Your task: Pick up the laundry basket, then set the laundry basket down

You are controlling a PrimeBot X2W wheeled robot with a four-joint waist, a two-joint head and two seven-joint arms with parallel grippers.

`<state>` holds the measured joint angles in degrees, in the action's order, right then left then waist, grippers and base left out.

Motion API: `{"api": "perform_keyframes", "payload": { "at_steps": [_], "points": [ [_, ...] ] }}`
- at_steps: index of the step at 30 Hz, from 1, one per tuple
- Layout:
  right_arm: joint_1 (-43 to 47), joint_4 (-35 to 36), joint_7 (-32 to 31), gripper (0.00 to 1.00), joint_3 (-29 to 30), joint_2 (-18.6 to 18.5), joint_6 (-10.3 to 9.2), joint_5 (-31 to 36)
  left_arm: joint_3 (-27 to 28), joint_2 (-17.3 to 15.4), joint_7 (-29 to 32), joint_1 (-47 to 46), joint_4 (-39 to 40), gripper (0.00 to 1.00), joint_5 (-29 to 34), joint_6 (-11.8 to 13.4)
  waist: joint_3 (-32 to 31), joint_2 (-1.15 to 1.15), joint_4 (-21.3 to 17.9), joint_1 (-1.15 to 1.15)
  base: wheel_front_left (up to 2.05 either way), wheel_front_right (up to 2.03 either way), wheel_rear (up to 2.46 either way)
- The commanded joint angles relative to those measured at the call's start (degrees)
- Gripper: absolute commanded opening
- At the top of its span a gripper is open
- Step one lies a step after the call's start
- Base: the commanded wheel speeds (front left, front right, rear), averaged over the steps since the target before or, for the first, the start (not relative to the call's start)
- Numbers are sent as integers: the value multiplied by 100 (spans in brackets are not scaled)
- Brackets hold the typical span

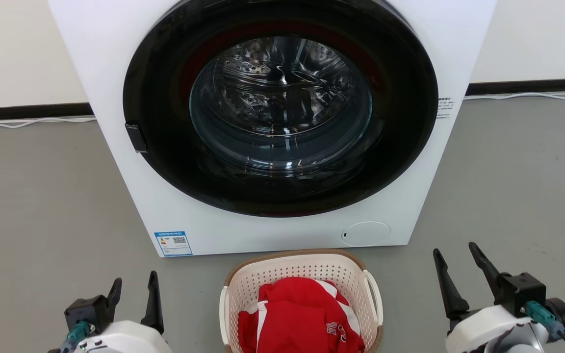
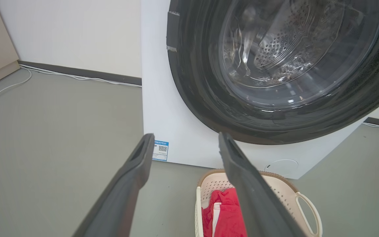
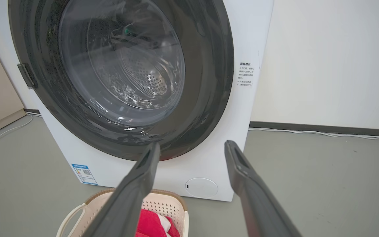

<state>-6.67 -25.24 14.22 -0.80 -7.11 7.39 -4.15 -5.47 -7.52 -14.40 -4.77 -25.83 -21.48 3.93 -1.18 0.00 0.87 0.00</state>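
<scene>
The laundry basket stands on the grey floor just in front of the washing machine, cream-white with perforated walls, a brown rim band and white side handles. Red and white clothing fills it. My left gripper hangs open to the basket's left, apart from it, with nothing between its fingers. My right gripper is open to the basket's right, also clear of it. The left wrist view shows the basket beyond my open left gripper. Below my open right gripper, the right wrist view catches the basket.
A white front-loading washing machine with a shut dark round door stands right behind the basket. White cables run along the dark skirting at the wall. Grey floor spreads on both sides of the machine.
</scene>
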Motion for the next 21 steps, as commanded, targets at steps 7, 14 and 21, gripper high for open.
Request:
{"api": "perform_keyframes", "payload": {
  "at_steps": [7,14,21],
  "points": [
    [40,237,78,100,-34,42,10,107,297,-9,-60,-21,126,100,116,-164,-42,0,-69,0,0,0,0],
    [57,229,78,100,-30,76,10,145,403,63,-60,-22,45,100,198,-238,-86,0,-187,0,0,0,0],
    [85,228,78,100,-31,90,10,152,506,106,-60,-27,-3,100,270,-286,-108,0,-264,0,0,0,0]
  ]
}}
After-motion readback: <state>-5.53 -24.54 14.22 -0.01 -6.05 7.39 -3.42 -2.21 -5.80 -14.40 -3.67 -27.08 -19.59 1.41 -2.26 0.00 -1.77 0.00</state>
